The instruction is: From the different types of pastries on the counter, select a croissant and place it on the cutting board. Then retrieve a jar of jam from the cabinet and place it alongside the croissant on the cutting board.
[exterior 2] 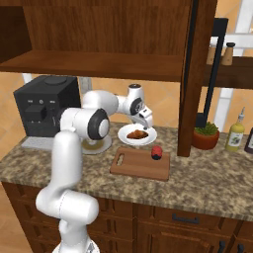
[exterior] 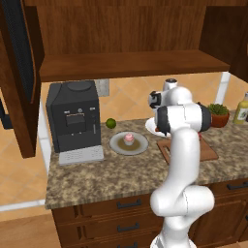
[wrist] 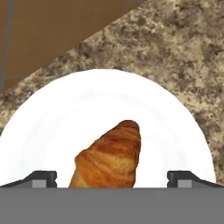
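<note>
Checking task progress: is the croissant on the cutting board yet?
No. The croissant lies on the white plate behind the cutting board, which carries just the jar of jam.

Both base cameras sit behind the arm, left and right, looking forward and down at the bench [exterior: 97, 181] around the white plate [exterior 2: 148, 139]. The hand camera hangs close above that plate [wrist: 52, 127], looking down.

In the hand view the croissant [wrist: 111, 155] lies between wide-spread finger tips [wrist: 41, 178], bare white plate [wrist: 65, 113] either side. Right base view: the jam jar [exterior 2: 156, 152] apparently occupies the cutting board's [exterior 2: 136, 165] right end.
</note>
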Available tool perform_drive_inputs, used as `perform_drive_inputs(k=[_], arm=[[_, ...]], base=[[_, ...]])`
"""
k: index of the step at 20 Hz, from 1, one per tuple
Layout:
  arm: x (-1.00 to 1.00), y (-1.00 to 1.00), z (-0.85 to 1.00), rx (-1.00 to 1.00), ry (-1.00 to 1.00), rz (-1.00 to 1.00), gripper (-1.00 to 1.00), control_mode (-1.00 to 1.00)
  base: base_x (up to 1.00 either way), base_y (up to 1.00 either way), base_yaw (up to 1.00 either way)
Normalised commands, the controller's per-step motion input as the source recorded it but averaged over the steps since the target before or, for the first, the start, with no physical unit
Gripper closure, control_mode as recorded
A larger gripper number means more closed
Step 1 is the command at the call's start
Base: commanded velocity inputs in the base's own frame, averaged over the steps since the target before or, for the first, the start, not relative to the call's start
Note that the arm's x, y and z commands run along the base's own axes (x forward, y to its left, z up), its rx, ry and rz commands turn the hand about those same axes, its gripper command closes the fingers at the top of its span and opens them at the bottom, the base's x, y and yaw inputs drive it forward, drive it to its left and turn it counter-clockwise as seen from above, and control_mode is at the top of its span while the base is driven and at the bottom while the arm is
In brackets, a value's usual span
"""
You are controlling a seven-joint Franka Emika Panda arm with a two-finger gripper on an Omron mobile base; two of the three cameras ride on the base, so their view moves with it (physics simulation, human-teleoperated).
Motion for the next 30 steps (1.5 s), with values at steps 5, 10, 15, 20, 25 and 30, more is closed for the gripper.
perform_drive_inputs(k=[5,10,15,20,25,30], arm=[[-0.39,0.00,-0.39,0.03,0.11,-0.22,-1.00,-1.00],[-0.15,0.42,-0.19,0.08,0.02,-0.29,-1.00,-1.00],[0.16,-0.01,0.00,0.02,-0.04,-0.09,-1.00,-1.00],[0.10,-0.03,-0.05,0.00,-0.01,0.00,-1.00,-1.00],[0.21,-0.03,-0.23,0.00,0.00,0.00,-1.00,-1.00],[0.23,-0.26,-0.03,0.00,-0.04,0.00,-1.00,-1.00]], base=[[0.00,0.00,0.00],[0.00,0.00,0.00],[0.00,0.00,0.00],[0.00,0.00,0.00],[0.00,0.00,0.00],[0.00,0.00,0.00]])
